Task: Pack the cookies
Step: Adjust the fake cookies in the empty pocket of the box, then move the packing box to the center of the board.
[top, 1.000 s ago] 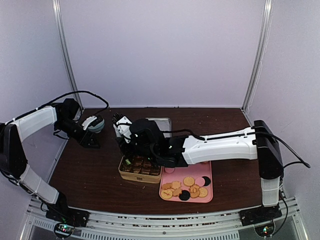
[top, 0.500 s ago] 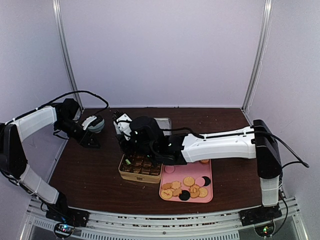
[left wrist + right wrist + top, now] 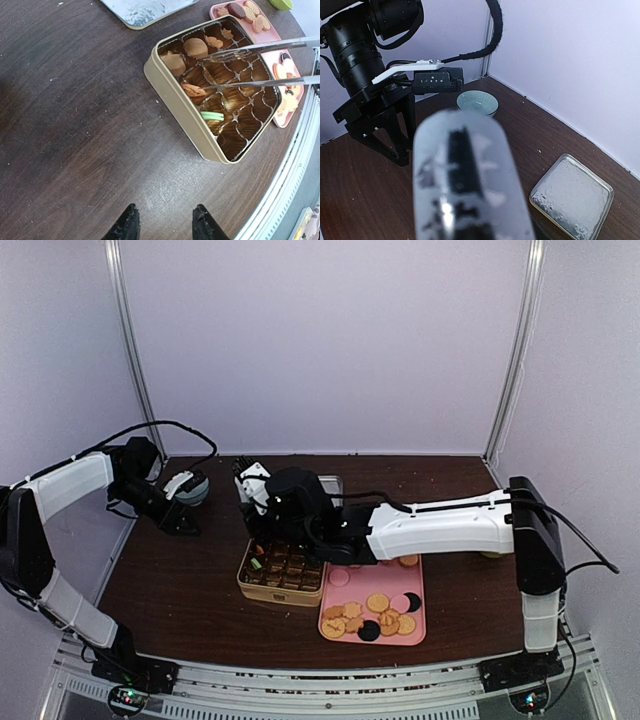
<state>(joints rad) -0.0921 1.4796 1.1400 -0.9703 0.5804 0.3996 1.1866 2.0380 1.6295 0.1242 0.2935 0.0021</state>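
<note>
Several cookies (image 3: 195, 47) sit in the paper-lined compartments of a gold tin (image 3: 175, 107) on the dark wooden table (image 3: 75, 125). Most are brown or tan, and they fill the cells along one side. A green cookie (image 3: 212, 116) stands on edge in a cell at the tin's left side. More of the biscuits, tan, pink and black, are spread on the pink tray (image 3: 390, 583), which touches the tin's right side.

Over the open tin hang the two blades of the metal tongs (image 3: 470, 175), spread apart. The tip of one blade sits at a small tan biscuit (image 3: 193, 90) resting in its compartment; whether it is pinched cannot be told. The right gripper (image 3: 250, 478), stretched across the table from the right, holds the tongs by the handle. That handle fills its own camera as a bright blur and hides the fingers.

Well to the left, the left gripper (image 3: 165, 225) hovers above bare wood with its black fingers parted and nothing between them. A pale green bowl (image 3: 477, 102) stands just behind it, and the tin's silver lid (image 3: 572, 192) lies flat near the back wall.
</note>
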